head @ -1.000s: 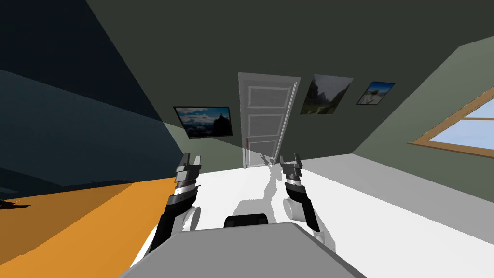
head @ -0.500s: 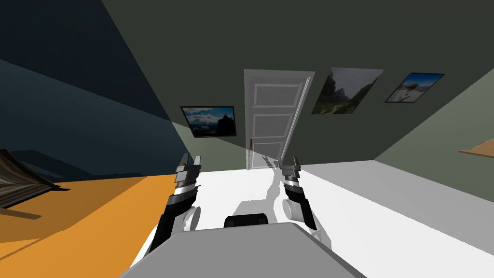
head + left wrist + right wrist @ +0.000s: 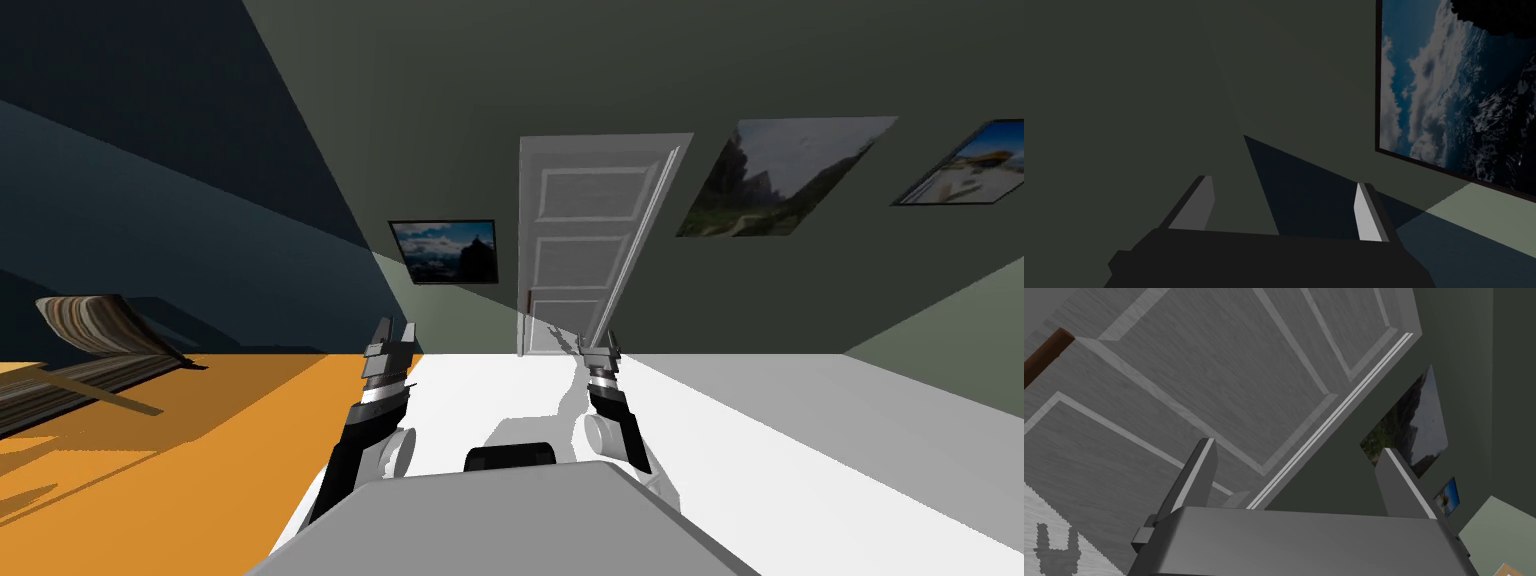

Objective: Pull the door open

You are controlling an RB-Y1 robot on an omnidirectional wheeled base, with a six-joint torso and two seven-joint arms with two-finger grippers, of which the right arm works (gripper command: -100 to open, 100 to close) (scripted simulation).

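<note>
- Straight ahead across the white floor, the grey panelled door sits in the dark green wall, well apart from both grippers.
- Door's got three recessed panels stacked up, and the handle is a little brown bar on its left edge, low down.
- The right gripper is up in front on the right, pointed at the door's lower panels. Its fingers are spread apart and well short of the door, with the handle off to one side of them.
- The left gripper is raised on the left side, fingers spread apart as well.
- A framed cloud picture hangs just left of the door, a mountain landscape hangs just right of it, and a small framed picture is further right.
- Off to the left the floor turns into an orange floor, and a striped lounge chair sits on it near the dark side wall.
</note>
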